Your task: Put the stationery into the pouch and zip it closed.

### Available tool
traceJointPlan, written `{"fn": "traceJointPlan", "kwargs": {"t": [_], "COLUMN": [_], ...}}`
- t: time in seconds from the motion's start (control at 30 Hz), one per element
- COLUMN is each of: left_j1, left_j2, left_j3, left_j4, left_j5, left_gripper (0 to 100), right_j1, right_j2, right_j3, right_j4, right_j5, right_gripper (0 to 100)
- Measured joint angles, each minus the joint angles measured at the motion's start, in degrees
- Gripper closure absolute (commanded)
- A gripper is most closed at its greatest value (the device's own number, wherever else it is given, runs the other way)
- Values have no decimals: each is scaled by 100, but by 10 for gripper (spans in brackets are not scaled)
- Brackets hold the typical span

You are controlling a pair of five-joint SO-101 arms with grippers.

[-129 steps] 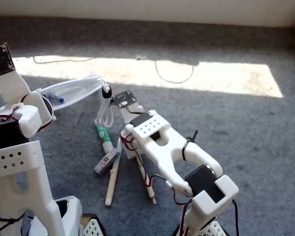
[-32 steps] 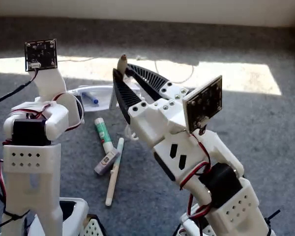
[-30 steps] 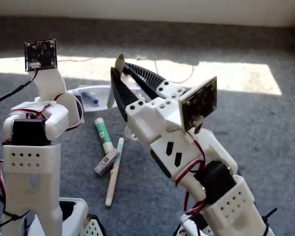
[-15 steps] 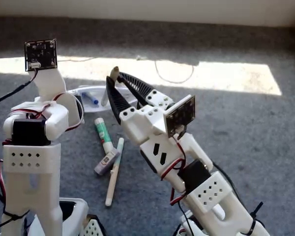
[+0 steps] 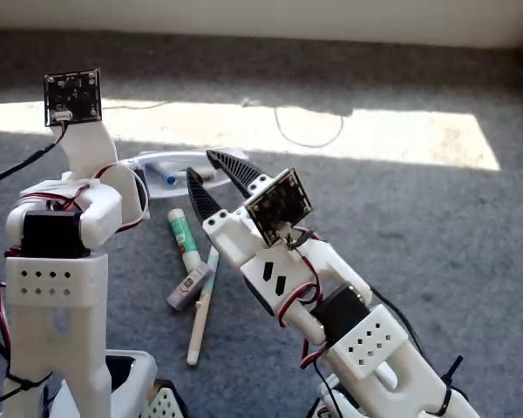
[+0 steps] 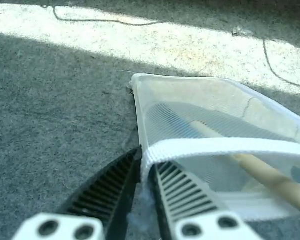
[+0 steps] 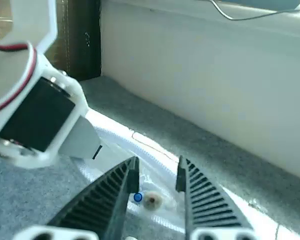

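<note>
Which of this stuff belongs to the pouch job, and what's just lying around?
Job:
- pouch, its edge pinched by the left gripper
- pencil and blue-capped pen inside it
- glue stick, small grey block and white pen on the carpet
- right gripper, fingers open over the pouch

Lying about:
- thin cable on the carpet

I look down on a grey short-pile carpet crossed by a bright sunlit band. A thin dark cable loops across it, near the white wall.
</note>
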Motion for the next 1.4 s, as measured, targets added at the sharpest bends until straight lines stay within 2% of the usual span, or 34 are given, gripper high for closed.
{"fn": "traceJointPlan", "kwargs": {"t": [0.2,0.33,0.6,0.83,1.1,1.4], "left_j1": [0,0,-343,-879,-1398,-1732], "left_j2": [0,0,0,0,0,0], "left_j3": [0,0,0,0,0,0], "left_j4": [0,0,0,0,0,0], "left_j5": [0,0,0,0,0,0], "left_gripper": [994,994,994,994,994,994], "right_j1": [-79,-79,-79,-79,-79,-88], "right_j2": [0,0,0,0,105,1846], "right_j3": [-35,-571,-1688,-1811,-1793,-1793], "right_j4": [237,1064,3121,4149,4501,4501], "right_j5": [0,-44,-914,-1424,-1925,-2752], "right_gripper": [849,849,850,850,850,850]}}
